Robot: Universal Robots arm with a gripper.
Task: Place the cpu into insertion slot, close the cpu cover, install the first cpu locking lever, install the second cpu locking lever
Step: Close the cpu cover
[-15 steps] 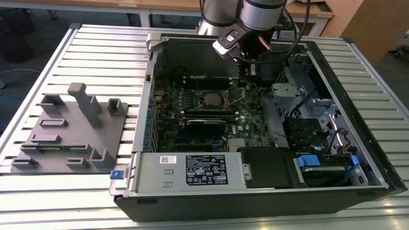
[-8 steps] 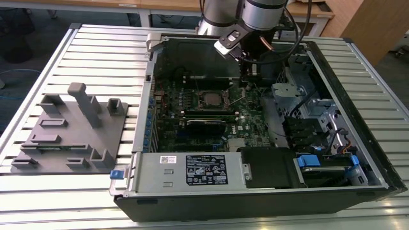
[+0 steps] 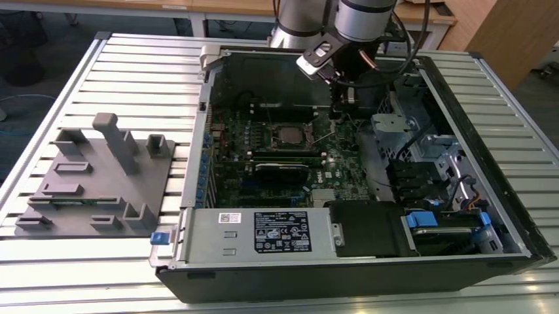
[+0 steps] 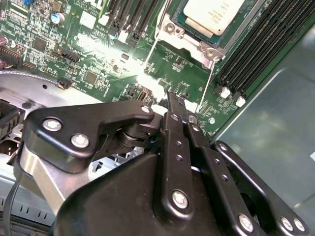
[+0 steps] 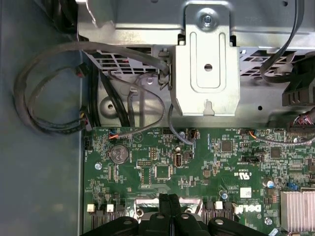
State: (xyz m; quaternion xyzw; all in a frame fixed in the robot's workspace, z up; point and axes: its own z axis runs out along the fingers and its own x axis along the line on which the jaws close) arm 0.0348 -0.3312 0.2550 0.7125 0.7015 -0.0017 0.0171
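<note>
In the exterior view the gripper [image 3: 342,104] hangs to the exterior view's right of the insertion slot [image 3: 288,134]. In the second wrist view its jaws are pressed together and empty, near an unlatched locking lever [image 4: 210,81]. The cpu [image 4: 214,14] sits seated, and the cpu cover [image 4: 192,40] appears closed. The first-lever step seems to be in hand. It calls for pressing that wire down under its catch.

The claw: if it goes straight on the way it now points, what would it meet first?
Probably the green circuit board, between the two thin wire levers beside the silver-rimmed square socket. Depth is unclear; the shut claw might touch a lever first.
</note>
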